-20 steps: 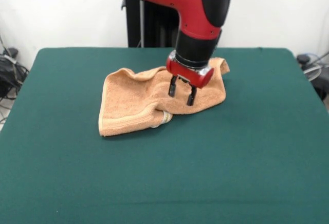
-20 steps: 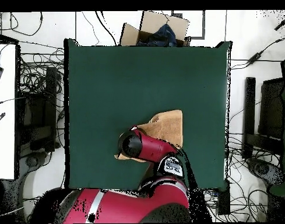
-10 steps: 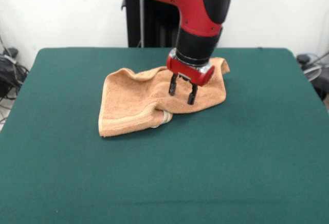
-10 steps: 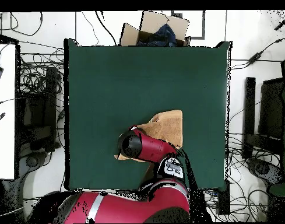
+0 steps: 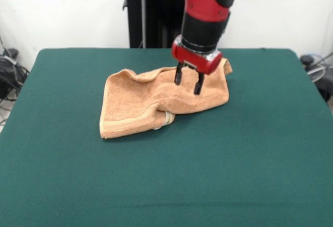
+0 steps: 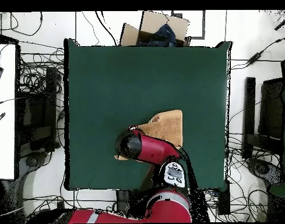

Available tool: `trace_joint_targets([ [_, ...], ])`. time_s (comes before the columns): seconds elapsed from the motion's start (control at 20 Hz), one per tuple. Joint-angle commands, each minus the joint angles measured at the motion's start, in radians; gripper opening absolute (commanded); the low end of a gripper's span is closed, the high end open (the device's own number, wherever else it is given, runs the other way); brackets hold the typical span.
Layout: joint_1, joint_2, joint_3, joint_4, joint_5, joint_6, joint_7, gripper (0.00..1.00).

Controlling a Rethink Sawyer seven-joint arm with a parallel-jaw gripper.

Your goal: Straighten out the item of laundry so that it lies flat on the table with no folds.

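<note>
So the small peach-orange terry-cloth towel (image 5: 156, 102) is sitting rumpled on the big dark green felt-covered worktop (image 5: 166, 175), a bit toward 11 o'clock from the middle of the worktop in the front view. It isn't flat at all: there's a raised ridge running across its upper part, and at its 6 o'clock edge a fold tucks under, with a little pale loop (image 5: 167, 118) poking out there, probably the care tag, though I can't tell for sure. The hemmed border shows clearly along the towel's 9 o'clock side and lower-left corner.

The red and black robot arm (image 5: 205, 8) comes down over the towel's 2 o'clock portion. Its gripper (image 5: 188, 82) hangs just above the cloth with two dark jaws spread apart, nothing between them, tips clear of the fabric.

From overhead, the towel (image 6: 168, 125) lies at about 5 o'clock from the worktop's (image 6: 144, 76) centre, and the arm (image 6: 147, 149) covers its lower-left part, so the jaws are hidden in that view.
</note>
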Motion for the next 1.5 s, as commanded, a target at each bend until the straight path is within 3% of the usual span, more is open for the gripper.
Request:
trace_joint_targets([
  [0.05,-0.001,-0.048,0.1,0.068,0.038,0.255,0.109,1.0],
  [0.65,0.176,-0.047,-0.123,0.008,0.016,0.42,0.258,1.0],
  [1.5,0.333,-0.009,-0.332,-0.025,0.04,0.427,0.303,1.0],
])
